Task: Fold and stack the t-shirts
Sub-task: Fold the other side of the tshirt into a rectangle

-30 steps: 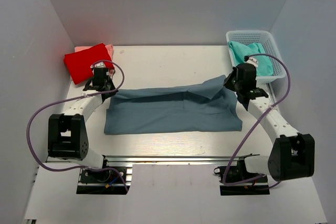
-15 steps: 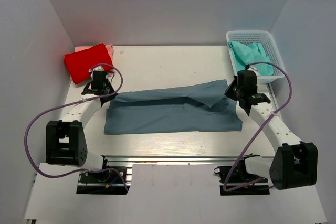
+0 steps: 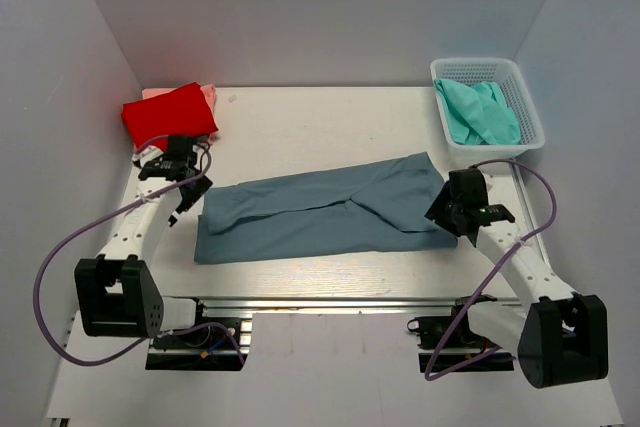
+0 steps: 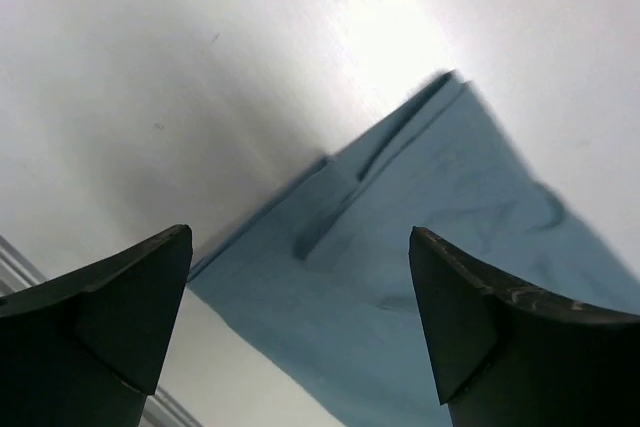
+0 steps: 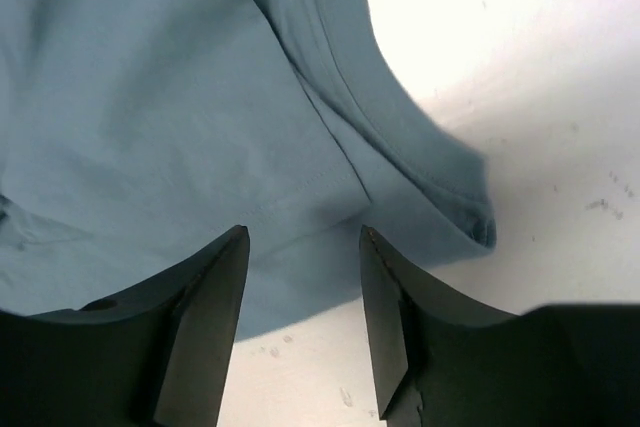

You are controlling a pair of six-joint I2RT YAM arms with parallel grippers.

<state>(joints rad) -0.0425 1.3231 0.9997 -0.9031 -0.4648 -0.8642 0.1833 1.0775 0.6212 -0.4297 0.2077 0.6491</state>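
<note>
My left arm: reaches from the near edge up the left side of the table [image 3: 300,117], elbow bent, wrist tipped down toward the cloth
My left claw [image 4: 300,277]: fingers spread wide with nothing between them, hanging just beside the left end of the shirt, above its folded corner
My right arm: stretches up the right side, forearm angled inward, wrist pointing down
My right claw [image 5: 303,237]: jaws parted and gripping nothing, hovering over the shirt's right end, where a hemmed edge and sleeve lie
Blue-grey t-shirt [image 3: 320,212]: lies flat across the middle of the table as a long band running left to right. I judge it folded once lengthwise. One claw sits at each end, well placed to pinch the ends for the next fold
Red t-shirt [image 3: 168,119]: folded at the far left corner, resting on a pink t-shirt [image 3: 210,94] that peeks out. This looks like the stack
Teal t-shirt [image 3: 480,112]: crumpled in the white basket [image 3: 487,65] at the far right, not yet folded
</note>
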